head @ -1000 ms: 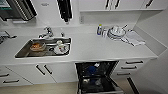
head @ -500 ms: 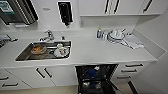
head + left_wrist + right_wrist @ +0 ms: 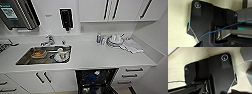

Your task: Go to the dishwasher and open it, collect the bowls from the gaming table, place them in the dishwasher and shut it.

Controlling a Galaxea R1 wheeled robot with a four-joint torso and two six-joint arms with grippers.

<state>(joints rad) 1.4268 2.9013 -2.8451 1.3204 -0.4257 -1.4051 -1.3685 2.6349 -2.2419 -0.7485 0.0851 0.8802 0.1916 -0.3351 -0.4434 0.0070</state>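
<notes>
- Table (image 3: 100, 56): white kitchen worktop runs across the head view, wall cupboards (image 3: 112, 10) above, base drawers w/ dark bar handles (image 3: 133, 70) to the right of the open bay.
- Dishwasher (image 3: 96, 80): under the table, right of centre. Door is down, dark interior & rack exposed. So the "open it" step looks done.
- Inside the rack: a blue bowl (image 3: 92, 78), sitting roughly mid-bay; something pale just beside it, too blurred to name. No black bowl that I can make out w/ any certainty.
- Sink (image 3: 25, 58): steel basin left of the dishwasher, holds an orange-brown dish (image 3: 38, 53) and a pale cup-like item (image 3: 61, 53); tap (image 3: 50, 40) behind it.
- Stack of plates & a cloth (image 3: 131, 47) on the table's right end, small bottle (image 3: 99, 38) near them, well apart from the sink.
- Dark soap dispenser (image 3: 66, 18) on the wall above the tap.
- Step in hand, my read: late in the job, at least one bowl already loaded, robot facing the open bay.
- Next move calls for: confirm all bowls are in, then get under the door's edge & swing it up until shut.
- Left & right gripper: wrist views give dark robot plate over pale floor; can't tell if either is released or clenched.
</notes>
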